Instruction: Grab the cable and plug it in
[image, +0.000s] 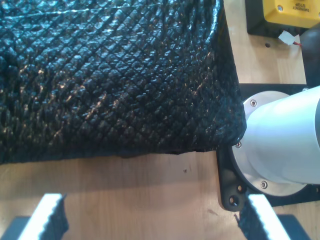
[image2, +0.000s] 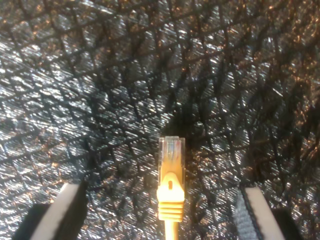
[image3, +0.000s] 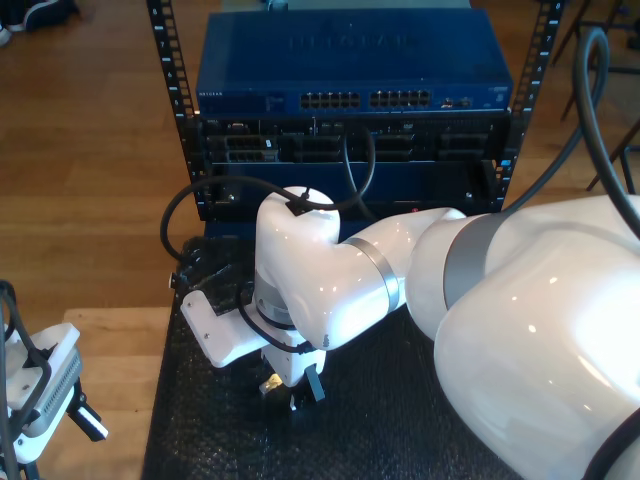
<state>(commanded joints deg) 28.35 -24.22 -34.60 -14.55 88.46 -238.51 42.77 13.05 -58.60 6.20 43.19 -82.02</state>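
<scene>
The cable's (image2: 171, 170) pale yellow boot and clear plug lie flat on the black quilted mat (image2: 100, 75). They sit between the fingers of my second gripper (image2: 160, 212), which is open and touches neither side of the plug. In the exterior view my second gripper (image3: 298, 388) hangs low over the mat (image3: 400, 430) on the big white arm, with a bit of the yellow cable (image3: 270, 384) beside it. My first gripper (image: 155, 222) is open over bare wooden tabletop (image: 140, 185), just off the mat's edge (image: 125, 75), with nothing between its fingers.
A blue network switch (image3: 350, 70) with rows of ports (image3: 370, 100) stands in a black rack (image3: 350, 150) behind the mat. Black cables (image3: 190, 215) loop in front of the rack. A white arm base (image: 285, 140) on a black plate and a yellow box (image: 292, 12) lie near my first gripper.
</scene>
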